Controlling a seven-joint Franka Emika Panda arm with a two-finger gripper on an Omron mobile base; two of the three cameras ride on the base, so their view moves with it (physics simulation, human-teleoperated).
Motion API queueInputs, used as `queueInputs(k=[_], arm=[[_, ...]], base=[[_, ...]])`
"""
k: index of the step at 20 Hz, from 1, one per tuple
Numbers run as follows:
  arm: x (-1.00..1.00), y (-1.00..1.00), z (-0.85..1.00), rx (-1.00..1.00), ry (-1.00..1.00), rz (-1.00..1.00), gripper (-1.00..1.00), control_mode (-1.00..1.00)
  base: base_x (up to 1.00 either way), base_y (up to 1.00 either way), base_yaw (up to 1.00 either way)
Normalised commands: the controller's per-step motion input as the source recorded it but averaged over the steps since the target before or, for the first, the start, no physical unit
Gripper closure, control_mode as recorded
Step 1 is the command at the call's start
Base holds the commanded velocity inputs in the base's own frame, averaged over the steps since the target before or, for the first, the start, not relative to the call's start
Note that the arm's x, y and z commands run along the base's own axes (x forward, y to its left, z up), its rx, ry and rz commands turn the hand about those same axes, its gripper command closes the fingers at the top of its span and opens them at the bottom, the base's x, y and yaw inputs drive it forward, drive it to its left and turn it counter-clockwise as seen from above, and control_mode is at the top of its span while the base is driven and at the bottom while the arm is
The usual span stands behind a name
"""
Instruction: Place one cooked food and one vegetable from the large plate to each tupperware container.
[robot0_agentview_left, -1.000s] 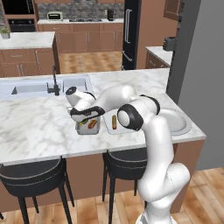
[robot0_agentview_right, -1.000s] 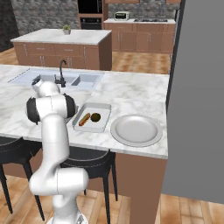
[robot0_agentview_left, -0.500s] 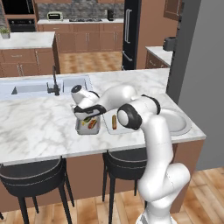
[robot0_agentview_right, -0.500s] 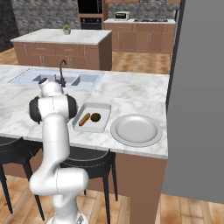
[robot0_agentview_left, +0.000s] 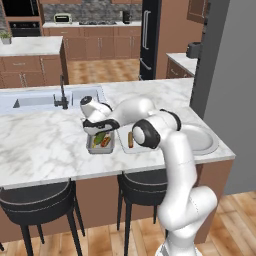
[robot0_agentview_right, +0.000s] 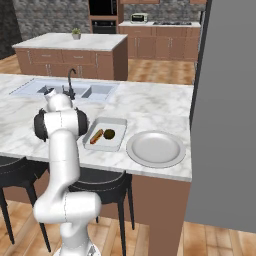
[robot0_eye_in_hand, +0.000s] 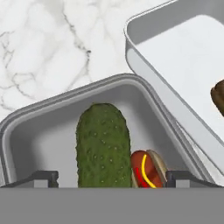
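Observation:
In the hand view a green cucumber (robot0_eye_in_hand: 103, 144) and a hot dog (robot0_eye_in_hand: 146, 168) lie side by side in the small dark grey tupperware container (robot0_eye_in_hand: 39, 131). My gripper (robot0_eye_in_hand: 112, 179) is open just above them, one fingertip well clear on each side. In the left base view the gripper (robot0_agentview_left: 100, 130) hangs over this small container (robot0_agentview_left: 91, 149). The larger, lighter container (robot0_agentview_right: 114, 124) beside it holds a hot dog (robot0_agentview_right: 96, 136) and a dark round food (robot0_agentview_right: 109, 133). The large plate (robot0_agentview_right: 156, 148) lies bare to the right.
A sink with a dark faucet (robot0_agentview_left: 62, 97) is set in the counter behind the containers. Two black stools (robot0_agentview_left: 37, 202) stand under the counter's front edge. A grey wall (robot0_agentview_right: 225, 100) rises at the counter's right end.
The jaws have opened wide over the small container, and the cucumber now lies free in it. The arm has barely moved.

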Motion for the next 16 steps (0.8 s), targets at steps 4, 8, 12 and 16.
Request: queueInputs(k=[4,8,12,16], arm=[[-0.8,-0.12,0.88,0.05,-0.08,-0.04,-1.0,-1.0],[-0.98,-0.36,1.0,0.09,-0.03,0.0,-1.0,-1.0],[-0.99,-0.45,0.96,0.09,0.0,0.02,-1.0,-1.0],[-1.0,-0.56,0.87,0.13,0.0,0.05,-1.0,-1.0]], base=[[0.0,0.0,0.0],[0.0,0.0,0.0],[0.0,0.0,0.0],[0.0,0.0,0.0]])
